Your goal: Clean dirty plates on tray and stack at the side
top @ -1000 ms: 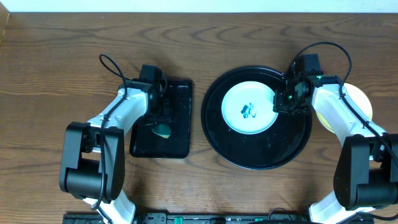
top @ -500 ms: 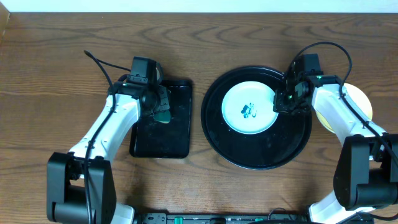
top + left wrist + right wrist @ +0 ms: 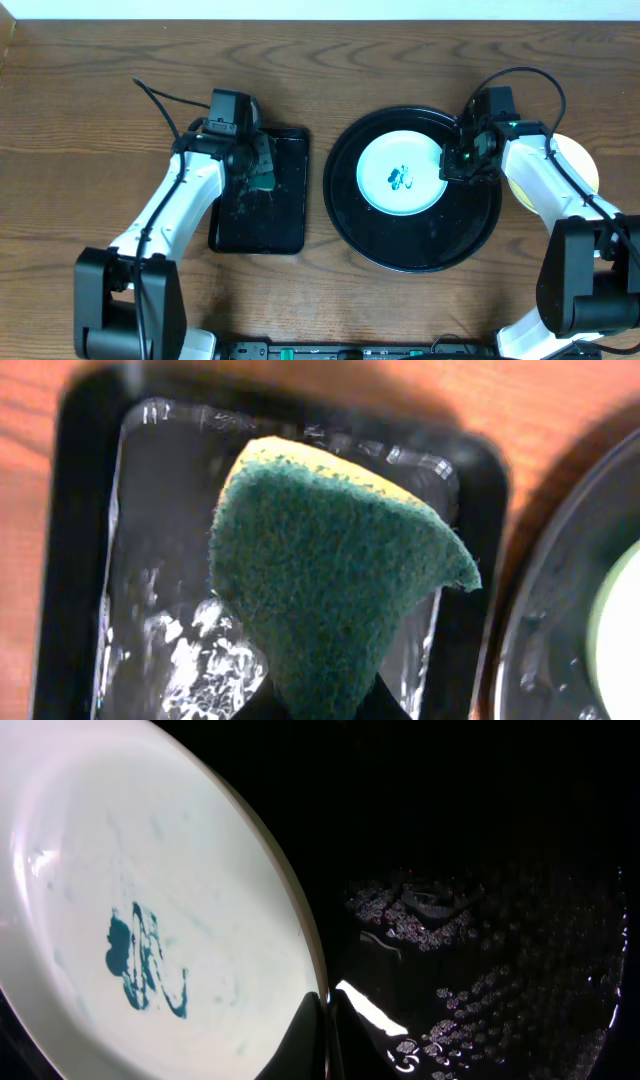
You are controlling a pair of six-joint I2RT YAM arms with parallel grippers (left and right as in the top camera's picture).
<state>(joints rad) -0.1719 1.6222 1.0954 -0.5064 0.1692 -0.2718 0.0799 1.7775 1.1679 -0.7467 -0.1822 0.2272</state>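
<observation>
The plate [image 3: 400, 174], pale blue with a blue-green scribble [image 3: 140, 960] at its centre, sits in the round black tray [image 3: 420, 245], its right rim pinched by the right jaws. That thin edge grip is the risk: on the wet, beaded tray the plate could slip out or skate when scrubbed. The left jaws clamp a green sponge [image 3: 330, 590] over the wet rectangular tray [image 3: 275, 225]; drips could fall crossing the gap. Bare counter [image 3: 330, 60] lies beyond both trays; a yellow plate [image 3: 585, 165] rests past the right arm, at the side.
</observation>
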